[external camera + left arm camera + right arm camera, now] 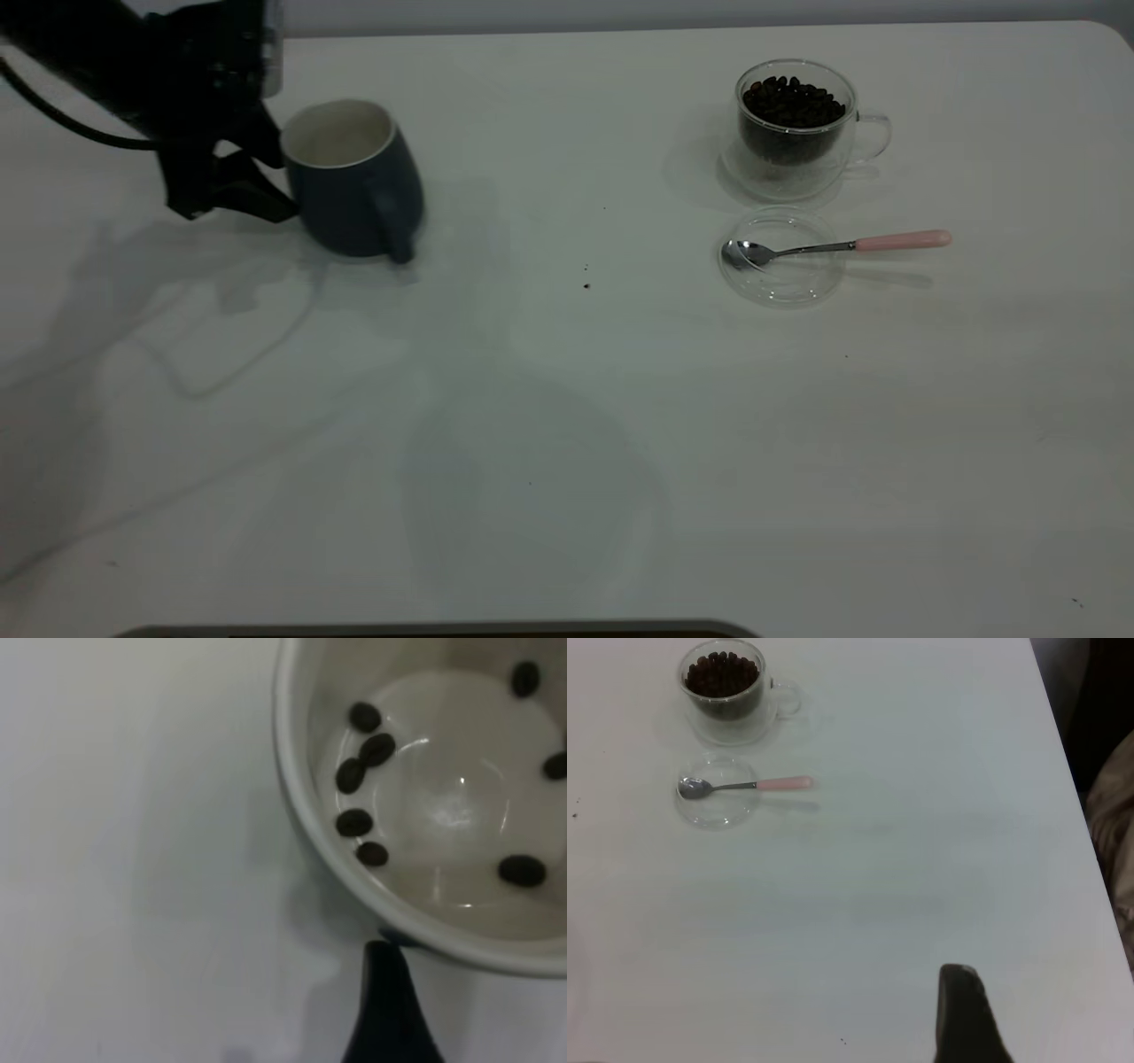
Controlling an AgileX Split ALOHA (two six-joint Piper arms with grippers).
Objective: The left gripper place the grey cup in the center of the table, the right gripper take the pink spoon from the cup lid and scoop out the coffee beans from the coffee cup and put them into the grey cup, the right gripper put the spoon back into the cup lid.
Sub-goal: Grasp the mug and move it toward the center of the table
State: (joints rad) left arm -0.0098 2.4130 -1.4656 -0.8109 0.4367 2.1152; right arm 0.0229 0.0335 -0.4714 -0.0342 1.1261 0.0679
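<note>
The grey cup (354,182) stands at the far left of the table, its handle facing the front. In the left wrist view the grey cup (425,806) holds several coffee beans. My left gripper (270,177) is at the cup's left side with its two fingers apart; one finger (385,1010) touches the outer wall well below the rim. The pink spoon (899,240) lies with its bowl in the clear cup lid (780,259) at the right. The glass coffee cup (795,124), full of beans, stands behind the lid. The right arm is out of the exterior view; one finger (961,1019) shows over bare table.
A few dark crumbs (586,285) lie near the table's middle. The table's right edge (1063,771) runs close to the right arm. The spoon (784,782), lid (718,797) and coffee cup (725,687) lie far ahead of the right wrist.
</note>
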